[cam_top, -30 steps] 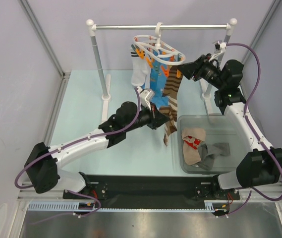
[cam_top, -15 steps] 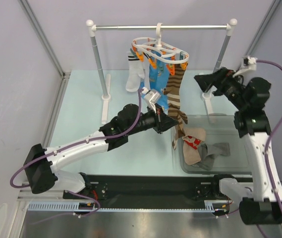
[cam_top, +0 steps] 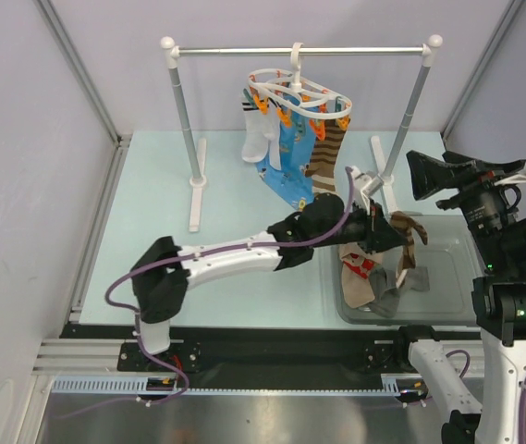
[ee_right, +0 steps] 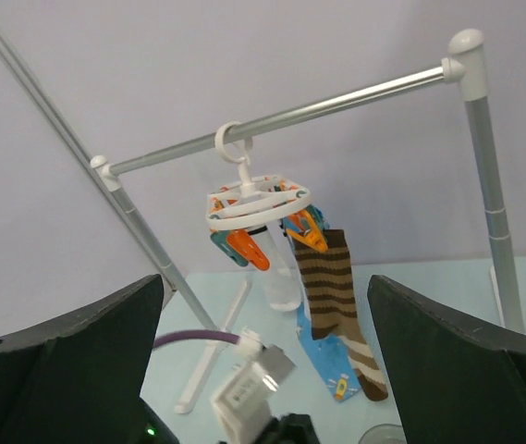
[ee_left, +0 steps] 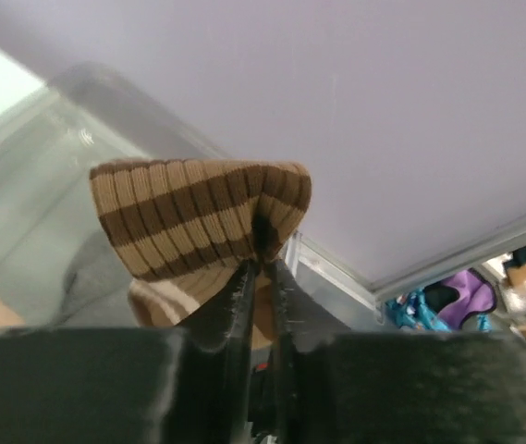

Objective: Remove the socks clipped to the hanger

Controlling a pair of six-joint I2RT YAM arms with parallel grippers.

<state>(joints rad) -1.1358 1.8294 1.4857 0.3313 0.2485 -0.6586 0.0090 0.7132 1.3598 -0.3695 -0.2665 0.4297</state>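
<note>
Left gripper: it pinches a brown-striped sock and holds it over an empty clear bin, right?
Not quite: the clear bin is not empty. The top external view shows a beige sock with red marks and a grey sock lying in it. The left gripper does pinch the brown-striped sock over it.

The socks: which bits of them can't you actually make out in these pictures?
- Left wrist view: the left fingers pinch a brown striped sock; its lower part is hidden behind them.
- Top view: that sock and the left arm cover part of the pile in the bin, so its count is unclear.
- Right wrist view: the white sock on the hanger is partly hidden behind orange clips and a second striped sock.
</note>
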